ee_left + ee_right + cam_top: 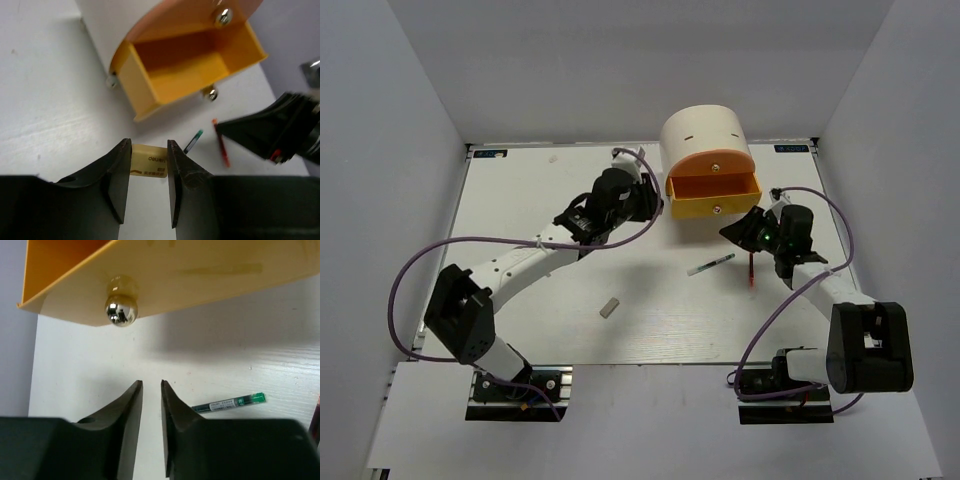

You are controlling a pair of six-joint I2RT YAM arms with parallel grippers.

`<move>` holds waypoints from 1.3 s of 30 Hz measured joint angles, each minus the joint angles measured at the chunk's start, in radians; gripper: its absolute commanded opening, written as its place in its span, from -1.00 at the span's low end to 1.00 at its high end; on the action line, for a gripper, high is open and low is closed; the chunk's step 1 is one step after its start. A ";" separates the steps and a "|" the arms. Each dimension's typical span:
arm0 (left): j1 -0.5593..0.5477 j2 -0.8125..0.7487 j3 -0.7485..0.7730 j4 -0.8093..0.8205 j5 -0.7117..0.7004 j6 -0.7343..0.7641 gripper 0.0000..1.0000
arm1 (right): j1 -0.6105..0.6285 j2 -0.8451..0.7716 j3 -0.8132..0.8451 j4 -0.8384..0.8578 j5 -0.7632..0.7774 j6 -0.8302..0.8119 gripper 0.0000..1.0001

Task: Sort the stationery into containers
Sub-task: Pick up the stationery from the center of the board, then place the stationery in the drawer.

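Loose eraser (610,308) lies on the table (520,190), unsorted. Left gripper (149,149) pinches a second beige eraser (150,167), just short of the open orange drawer (200,70); no item shows inside it, so nothing looks sorted yet. White pen (710,265) and red pen (752,268) lie loose in front of the drawer. Right gripper (151,385) sits below the drawer knob (121,310), its jaws a slim gap apart and empty.
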 measured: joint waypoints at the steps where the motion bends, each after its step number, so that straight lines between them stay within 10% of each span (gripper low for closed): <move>1: 0.000 0.014 0.021 0.027 0.000 -0.001 -0.51 | -0.003 -0.003 0.000 -0.012 -0.014 -0.015 -0.49; 13: -0.002 0.300 0.261 0.228 0.008 -0.019 -0.51 | -0.011 -0.051 -0.005 -0.079 -0.081 -0.155 -0.25; 28: -0.050 0.438 0.407 0.230 -0.034 -0.003 0.54 | -0.016 -0.072 -0.017 -0.090 -0.285 -0.368 0.51; 39: -0.054 0.332 0.394 0.199 -0.056 0.000 0.71 | 0.003 -0.074 0.026 -0.195 -0.679 -0.872 0.04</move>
